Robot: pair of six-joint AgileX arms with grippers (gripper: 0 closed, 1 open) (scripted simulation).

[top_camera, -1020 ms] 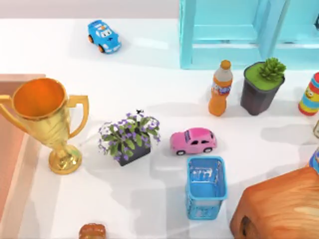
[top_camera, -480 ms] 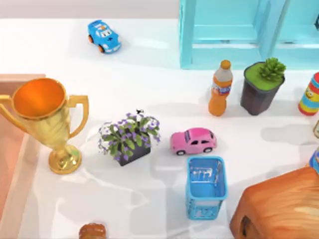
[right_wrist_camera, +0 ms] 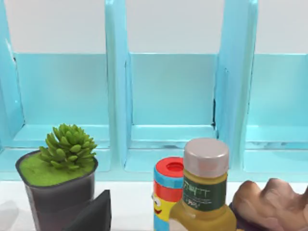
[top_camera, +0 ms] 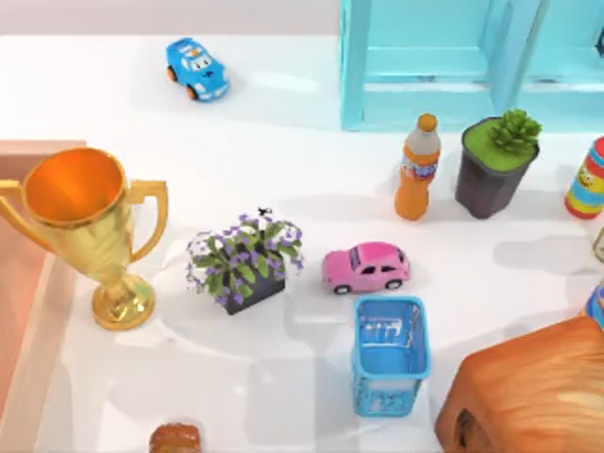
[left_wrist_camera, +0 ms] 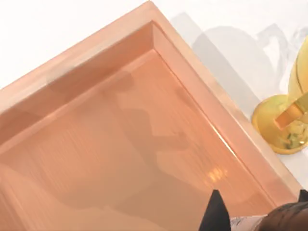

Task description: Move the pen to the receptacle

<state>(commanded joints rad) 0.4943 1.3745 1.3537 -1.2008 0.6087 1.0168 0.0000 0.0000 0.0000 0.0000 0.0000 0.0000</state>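
Observation:
The pen [left_wrist_camera: 248, 223] shows as a bit of silvery barrel and a dark rounded cap between the two black fingertips of my left gripper [left_wrist_camera: 259, 208], which is shut on it. The gripper hangs over the inside of the receptacle [left_wrist_camera: 120, 139], a shallow copper-coloured tray, close to its corner by the trophy's foot. In the top view the tray's rim [top_camera: 38, 149] lies at the table's left edge. Most of the pen is cut off by the picture's edge. A dark part of my right gripper [right_wrist_camera: 94, 214] faces the blue shelf, away from the pen.
A gold trophy [top_camera: 90, 231] stands right beside the tray. Mid-table are a flower pot [top_camera: 243, 264], a pink toy car [top_camera: 366, 267] and a blue basket [top_camera: 389, 354]. An orange bottle [top_camera: 418, 168], a succulent pot [top_camera: 495, 165], a cyan shelf [top_camera: 453, 61] and a wooden block [top_camera: 528, 396] crowd the right.

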